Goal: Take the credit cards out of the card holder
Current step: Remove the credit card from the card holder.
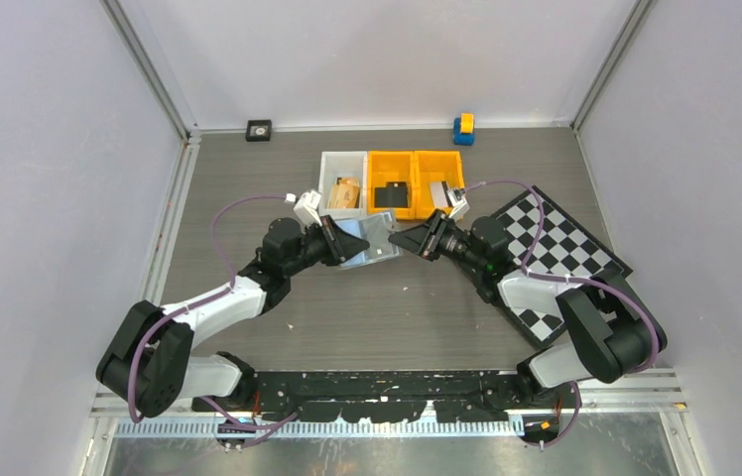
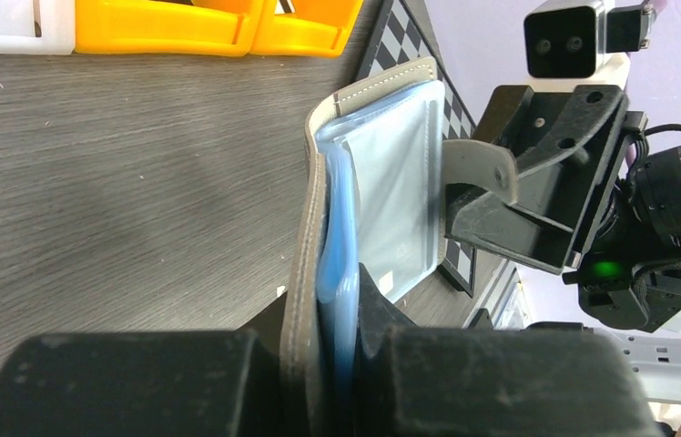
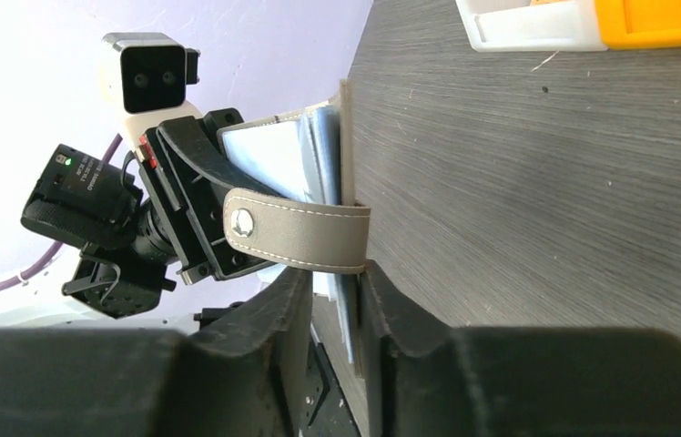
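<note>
- While your left claw (image 2: 326, 309) is clamped almost fully shut, it grips the wallet (image 2: 391, 182) by one end, with a finger pressed against each face.
- You are holding the wallet on edge, directly between your two claws. Its grey cover faces one way and its pale blue pockets face the other.
- Your right claw (image 3: 335, 282) meets the wallet from the opposite end, facing the left claw. Its jaws are partway apart and straddle the cover and pockets together.
- Both right fingers sit right against the wallet, but you cannot tell whether they are pinching it or only bracketing it.
- A grey strap (image 3: 305, 232) with a round metal snap (image 3: 243, 221) hangs unfastened across one finger of your right claw.
- You cannot tell whether any cards sit inside the blue pockets, or whether the wallet's lower edge touches the table (image 2: 118, 182).
- Beyond both claws, three bins stand side by side: a white bin (image 1: 327, 169) past your left claw, then two orange ones.
- A black card (image 1: 393, 194) lies flat in the middle orange bin (image 1: 392, 157), just past the gap between your claws.
- A checkerboard (image 1: 556, 248) lies on the outer side of your right claw, partly under that arm.
</note>
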You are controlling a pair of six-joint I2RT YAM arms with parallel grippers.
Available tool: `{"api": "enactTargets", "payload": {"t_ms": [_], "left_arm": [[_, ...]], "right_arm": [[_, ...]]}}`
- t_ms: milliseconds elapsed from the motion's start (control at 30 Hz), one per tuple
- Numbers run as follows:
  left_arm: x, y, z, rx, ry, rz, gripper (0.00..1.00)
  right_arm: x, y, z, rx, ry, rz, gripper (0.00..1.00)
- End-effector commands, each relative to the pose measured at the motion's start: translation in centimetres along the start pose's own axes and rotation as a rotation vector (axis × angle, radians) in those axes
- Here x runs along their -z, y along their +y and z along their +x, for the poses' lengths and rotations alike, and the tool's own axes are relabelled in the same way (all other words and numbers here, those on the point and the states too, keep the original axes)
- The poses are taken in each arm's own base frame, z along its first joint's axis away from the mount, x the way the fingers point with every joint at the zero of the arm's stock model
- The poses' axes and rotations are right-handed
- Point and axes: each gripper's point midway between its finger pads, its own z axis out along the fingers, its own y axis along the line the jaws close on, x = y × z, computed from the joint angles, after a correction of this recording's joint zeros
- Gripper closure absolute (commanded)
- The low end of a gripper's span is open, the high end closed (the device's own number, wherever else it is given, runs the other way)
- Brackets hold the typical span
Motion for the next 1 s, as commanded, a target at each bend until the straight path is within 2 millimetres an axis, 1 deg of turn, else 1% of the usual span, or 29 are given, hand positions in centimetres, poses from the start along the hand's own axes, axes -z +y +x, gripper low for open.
{"api": "enactTargets", "payload": {"t_ms": [0,100,133,200,267,333,367,467,600,633,733,767,800,900,933,967], "left_arm": [[-0.2,-0.3,-1.4,-0.029,-0.034,0.001,1.0],[-0.3,-0.4,-1.3,-0.026,-0.026,0.009,1.0],[-0.3,-0.4,-1.2,-0.025,-0.022,0.009,1.0],[-0.4,-0.3,-1.3,-0.025,-0.024,-0.002,1.0],[-0.5,0.5,-1.1,-0.017,-0.014,-0.042,1.0],[-0.7,1.6,-0.7,-0.009,0.011,-0.1,1.0],[-0.9,1.9,-0.7,-0.008,0.023,-0.116,1.0],[-1.5,2.6,0.0,0.011,0.074,-0.152,0.93],[-2.6,3.4,1.2,0.037,0.157,-0.177,0.89],[-2.9,3.5,1.5,0.047,0.172,-0.169,0.87],[-3.5,3.9,2.4,0.078,0.198,-0.157,0.78],[-3.6,4.0,2.6,0.086,0.203,-0.158,0.74],[-3.7,4.0,2.6,0.089,0.205,-0.159,0.68],[-3.6,4.4,2.7,0.097,0.207,-0.186,0.43],[-3.5,4.5,2.8,0.099,0.21,-0.197,0.38],[-3.4,4.5,2.7,0.1,0.207,-0.201,0.37]], "right_arm": [[0.3,2.4,-1.6,0.064,-0.058,-0.063,0.76],[0.1,2.5,-1.5,0.057,-0.046,-0.07,0.89],[0.1,2.8,-1.5,0.058,-0.049,-0.087,0.93],[0.1,3.1,-1.5,0.053,-0.046,-0.104,0.95],[0.1,3.5,-1.4,0.056,-0.04,-0.128,0.99],[0.1,4.1,-1.2,0.061,-0.031,-0.159,1.0],[0.1,4.2,-1.2,0.064,-0.027,-0.165,1.0],[-0.2,4.4,-0.8,0.083,-0.009,-0.167,1.0],[-1.1,5.0,0.7,0.153,0.038,-0.126,1.0],[-1.3,4.4,1.5,0.168,0.067,-0.073,1.0],[-1.5,4.6,2.4,0.256,0.079,-0.006,1.0],[-1.4,4.8,2.3,0.275,0.073,0.005,1.0],[-1.3,4.8,2.1,0.287,0.063,0.017,0.99],[-0.8,3.7,1.2,0.288,0.013,0.104,1.0],[-0.6,3.2,0.8,0.289,-0.005,0.138,1.0],[-0.4,2.6,0.5,0.288,-0.021,0.175,0.99]]}}
